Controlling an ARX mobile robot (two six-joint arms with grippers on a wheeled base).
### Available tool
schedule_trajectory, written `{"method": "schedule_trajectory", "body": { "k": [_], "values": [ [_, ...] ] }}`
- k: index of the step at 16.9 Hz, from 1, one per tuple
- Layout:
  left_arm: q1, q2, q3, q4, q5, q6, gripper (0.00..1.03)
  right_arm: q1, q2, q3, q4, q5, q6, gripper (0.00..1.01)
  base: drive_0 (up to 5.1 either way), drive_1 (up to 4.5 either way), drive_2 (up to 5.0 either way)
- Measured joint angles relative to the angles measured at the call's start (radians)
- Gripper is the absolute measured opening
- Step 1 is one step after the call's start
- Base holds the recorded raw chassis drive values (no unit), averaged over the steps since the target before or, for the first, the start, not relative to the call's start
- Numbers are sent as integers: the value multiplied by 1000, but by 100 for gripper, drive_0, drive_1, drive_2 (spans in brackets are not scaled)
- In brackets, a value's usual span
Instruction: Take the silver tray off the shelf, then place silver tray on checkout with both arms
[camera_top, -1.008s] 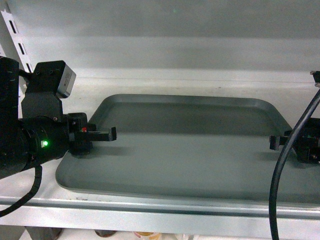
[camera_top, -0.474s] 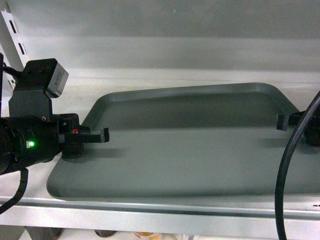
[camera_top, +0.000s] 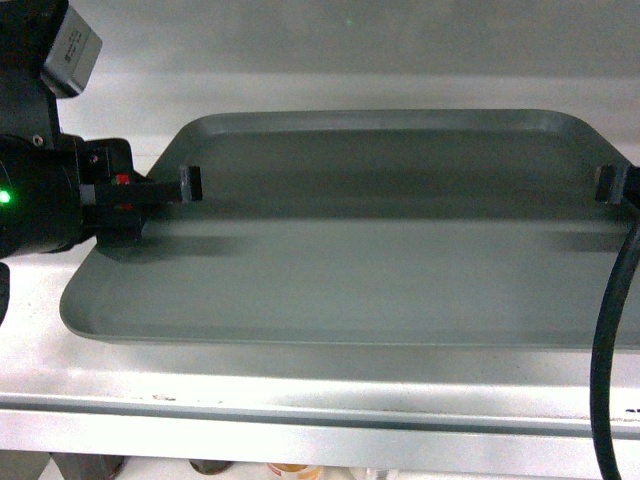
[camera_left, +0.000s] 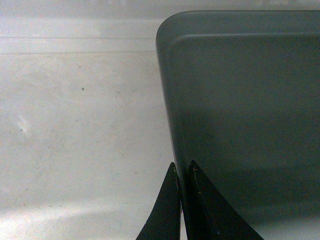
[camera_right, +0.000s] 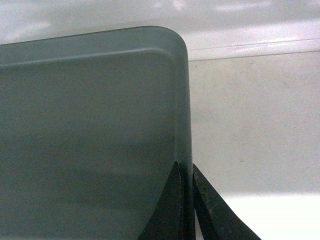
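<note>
The silver tray (camera_top: 380, 250) sits over the white shelf (camera_top: 300, 390), taking up most of the head view, its long sides running left to right and its near rim lying back from the shelf's pale grey front lip (camera_top: 320, 430). A band of shadow under the near rim suggests the tray is held a little above the board, though the head view alone does not settle that. The left gripper (camera_top: 150, 195) comes in from the left edge of the view and has the tray's left short rim; the left wrist view shows its jaws nearly closed, one finger (camera_left: 165, 210) outside the rim and the other inside, with only the thin metal edge between them. The right gripper (camera_top: 612, 185) reaches in from the right edge and takes the opposite short rim in the same way; in the right wrist view its two fingers (camera_right: 167, 210) are pinched together on the raised edge. Both wrist views show a rounded far corner of the tray and bare white shelf board beside it. A thick black cable (camera_top: 610, 340) curves down the right side of the head view in front of the tray, and a grey box (camera_top: 72, 45) rides above the left wrist.
</note>
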Motion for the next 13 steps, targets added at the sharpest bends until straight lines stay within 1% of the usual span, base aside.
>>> {"method": "schedule_trajectory", "body": {
  "k": [2,3,4,5,13],
  "values": [
    [-2,-16,20,-40,-2,3,3,0,-17,19,-49,-2,0,3,0,0,0],
    [-5,-40,32,-109,2,8,3,-6,-44,42,-135,-16,0,3,0,0,0],
    [-6,-56,46,-162,5,22,3,-6,-64,52,-233,-17,2,3,0,0,0],
    [-6,-56,46,-183,7,21,3,-6,-66,55,-257,-19,5,3,0,0,0],
    [-8,-59,23,-177,4,16,3,2,-66,55,-258,-17,3,3,0,0,0]
  ]
}}
